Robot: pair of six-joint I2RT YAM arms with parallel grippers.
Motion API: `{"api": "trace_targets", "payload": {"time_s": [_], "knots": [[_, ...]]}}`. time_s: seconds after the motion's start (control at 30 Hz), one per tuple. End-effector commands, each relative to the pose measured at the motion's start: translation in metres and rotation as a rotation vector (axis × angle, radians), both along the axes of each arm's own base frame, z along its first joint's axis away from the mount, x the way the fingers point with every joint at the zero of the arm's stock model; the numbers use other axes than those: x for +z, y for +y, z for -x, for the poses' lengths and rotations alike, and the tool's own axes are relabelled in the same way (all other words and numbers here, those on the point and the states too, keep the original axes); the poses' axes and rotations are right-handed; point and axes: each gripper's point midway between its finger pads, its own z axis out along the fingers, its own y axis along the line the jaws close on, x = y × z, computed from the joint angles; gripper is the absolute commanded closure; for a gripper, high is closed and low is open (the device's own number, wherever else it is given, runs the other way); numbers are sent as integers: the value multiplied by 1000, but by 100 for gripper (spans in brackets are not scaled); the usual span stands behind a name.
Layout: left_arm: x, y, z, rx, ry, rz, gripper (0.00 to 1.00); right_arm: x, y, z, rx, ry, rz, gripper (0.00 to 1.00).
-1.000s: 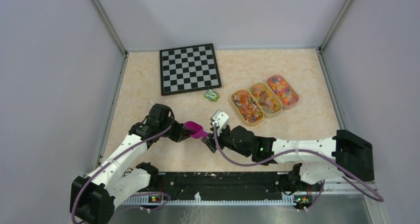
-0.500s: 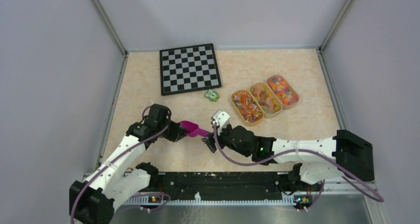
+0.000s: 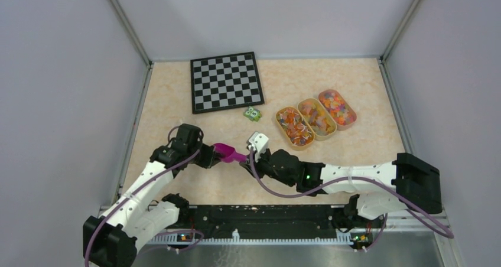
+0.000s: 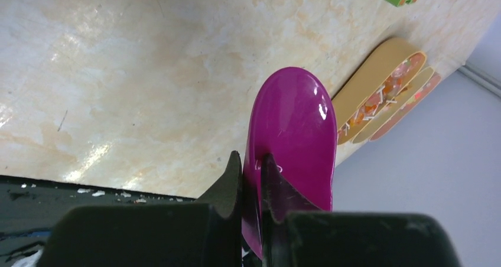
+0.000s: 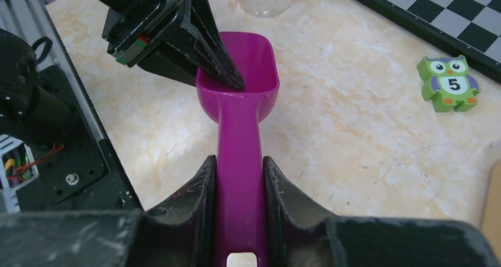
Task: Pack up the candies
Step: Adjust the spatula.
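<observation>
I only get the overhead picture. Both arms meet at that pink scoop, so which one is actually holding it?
Observer: Both. The right wrist camera shows the right gripper closed on the handle of the scoop.
Operator: And the left one?
Observer: The left gripper is pinching the rim of the scoop's bowl.
Operator: Is anything in the bowl?
Observer: No, it is empty.

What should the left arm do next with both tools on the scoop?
Probably open the left tool and back away: it pinches the bowl wall of the magenta scoop, while the right tool grips the handle, so the right arm looks ready to carry it alone.
</observation>
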Motion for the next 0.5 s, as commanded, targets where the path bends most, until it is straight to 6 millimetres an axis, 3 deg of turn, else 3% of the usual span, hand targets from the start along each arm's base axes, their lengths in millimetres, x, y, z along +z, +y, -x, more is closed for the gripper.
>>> {"api": "trace_targets", "payload": {"time_s": [0.0,0.03,0.07,0.13,0.2,0.23,0.33,0.47], "knots": [[13,-5,-3,-14,-38,31,96,29,15,-3,0,-36,-77,100],[13,-5,-4,-13,-47,29,86,29,14,-3,-1,-37,-76,100],[15,-4,-5,-18,-66,22,71,29,13,-4,-7,-37,-76,100],[23,1,-13,-15,-134,-8,30,28,6,-8,-49,-34,-74,100],[35,10,-20,-12,-213,-67,8,27,-8,-19,-131,-30,-61,100],[43,15,-24,-18,-260,-101,2,28,-14,-22,-155,-27,-58,100],[55,39,-35,-3,-346,-258,1,37,-29,-28,-202,-1,-56,100],[49,74,-41,62,-335,-455,5,54,-45,-27,-252,48,-22,100]]}}
